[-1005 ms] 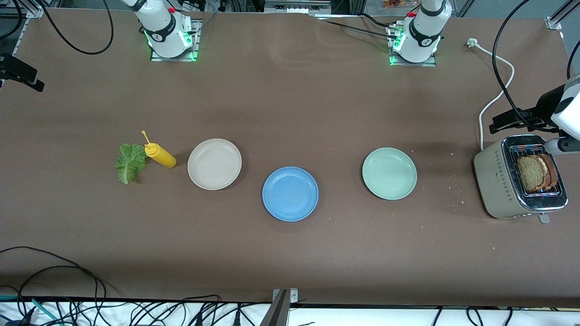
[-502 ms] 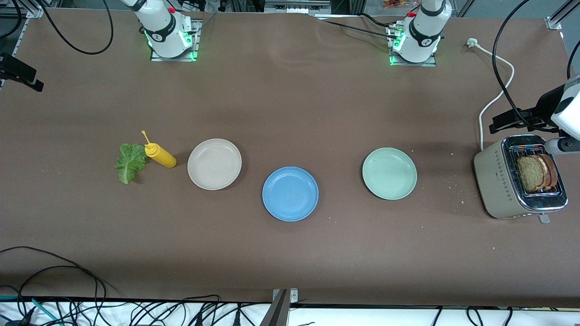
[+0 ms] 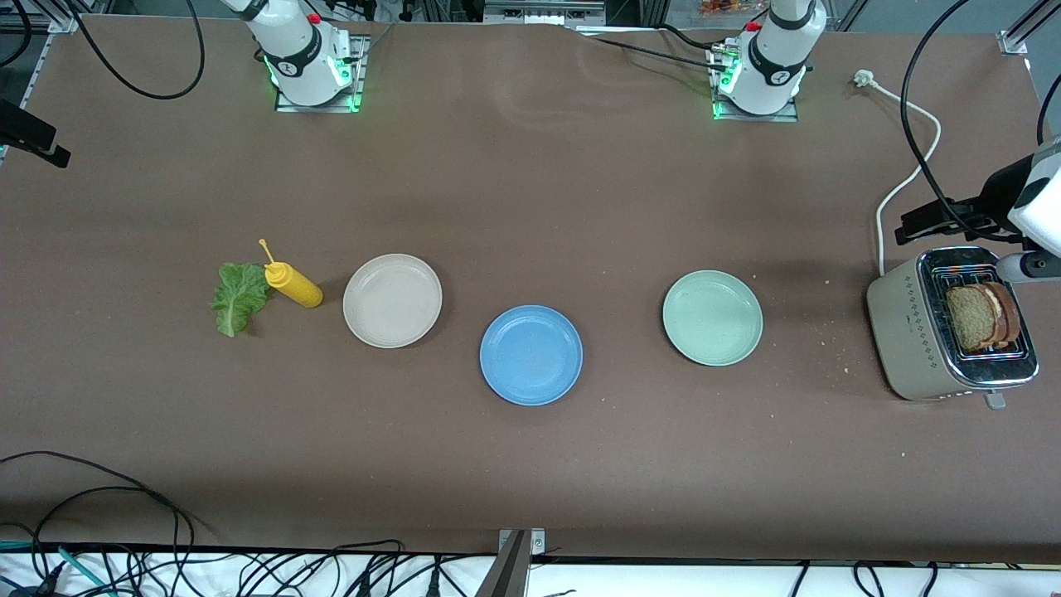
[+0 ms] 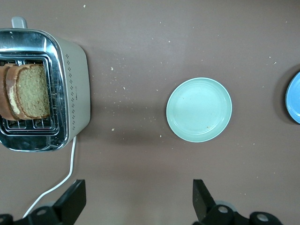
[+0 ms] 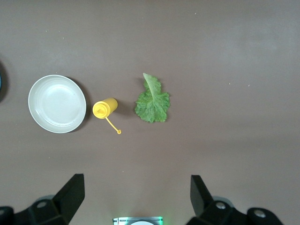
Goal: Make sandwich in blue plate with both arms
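We compare this moment with the two front views just before it, and on the table we find almost no change: every item lies in the same place, and only the right gripper, at the edge of the front view, sits a little farther out than a second ago. For the task this means the work has not yet begun, in our judgement.

The blue plate [image 3: 531, 355] is bare; it lies between the beige plate [image 3: 392, 300] and the pale green plate [image 3: 712, 317], and nearer to the front camera than both. The two bread slices [image 3: 983, 316] stand upright in the toaster [image 3: 912, 332] at the left arm's end of the table. The lettuce leaf [image 3: 239, 297] lies flat at the right arm's end, just beside the yellow squeeze bottle [image 3: 292, 284], which stands upright.

The left gripper [image 4: 136, 204] hangs high over the bare table between the toaster and the pale green plate, its jaws wide apart and holding nothing. The right gripper [image 5: 136, 199] hangs high over the table near the lettuce leaf and the bottle, its jaws also apart and empty.

We think the first move should be the left arm going to the toaster for a bread slice
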### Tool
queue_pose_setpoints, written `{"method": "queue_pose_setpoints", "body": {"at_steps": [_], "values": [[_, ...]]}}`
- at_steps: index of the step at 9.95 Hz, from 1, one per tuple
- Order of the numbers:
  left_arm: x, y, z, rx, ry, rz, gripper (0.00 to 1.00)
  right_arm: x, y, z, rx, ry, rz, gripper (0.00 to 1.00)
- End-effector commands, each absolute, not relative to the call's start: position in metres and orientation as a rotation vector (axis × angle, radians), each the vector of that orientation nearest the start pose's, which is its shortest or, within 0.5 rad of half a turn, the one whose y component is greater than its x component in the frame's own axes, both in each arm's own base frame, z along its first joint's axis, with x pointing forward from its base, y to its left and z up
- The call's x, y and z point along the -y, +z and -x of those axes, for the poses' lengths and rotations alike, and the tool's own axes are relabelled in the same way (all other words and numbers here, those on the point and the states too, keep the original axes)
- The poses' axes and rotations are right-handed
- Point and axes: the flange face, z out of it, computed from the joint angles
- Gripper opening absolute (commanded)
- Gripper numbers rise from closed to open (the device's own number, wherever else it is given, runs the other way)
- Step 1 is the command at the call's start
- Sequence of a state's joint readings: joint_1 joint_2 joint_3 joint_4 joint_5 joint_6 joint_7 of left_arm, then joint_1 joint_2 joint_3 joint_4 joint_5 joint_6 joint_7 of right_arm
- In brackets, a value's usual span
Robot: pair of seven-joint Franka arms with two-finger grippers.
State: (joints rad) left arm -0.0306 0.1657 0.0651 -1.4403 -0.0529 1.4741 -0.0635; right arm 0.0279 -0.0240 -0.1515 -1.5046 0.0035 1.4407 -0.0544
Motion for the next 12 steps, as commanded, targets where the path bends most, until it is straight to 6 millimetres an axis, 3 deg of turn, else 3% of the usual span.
{"method": "queue_pose_setpoints", "body": {"at_steps": [1,3,8,12], "values": [[-0.045,0.576,-0.593,0.058,0.210,3.115,1.00,0.068,0.664,-0.527,-0.101,0.049,3.123,1.00],[-0.072,0.561,-0.602,0.010,0.198,3.092,1.00,0.065,0.664,-0.528,-0.096,0.048,3.122,1.00],[-0.145,0.496,-0.629,-0.061,0.199,3.074,1.00,0.066,0.664,-0.528,-0.098,0.048,3.122,1.00],[-0.162,0.437,-0.645,-0.197,0.330,2.929,0.92,0.066,0.664,-0.528,-0.098,0.048,3.122,1.00]]}}
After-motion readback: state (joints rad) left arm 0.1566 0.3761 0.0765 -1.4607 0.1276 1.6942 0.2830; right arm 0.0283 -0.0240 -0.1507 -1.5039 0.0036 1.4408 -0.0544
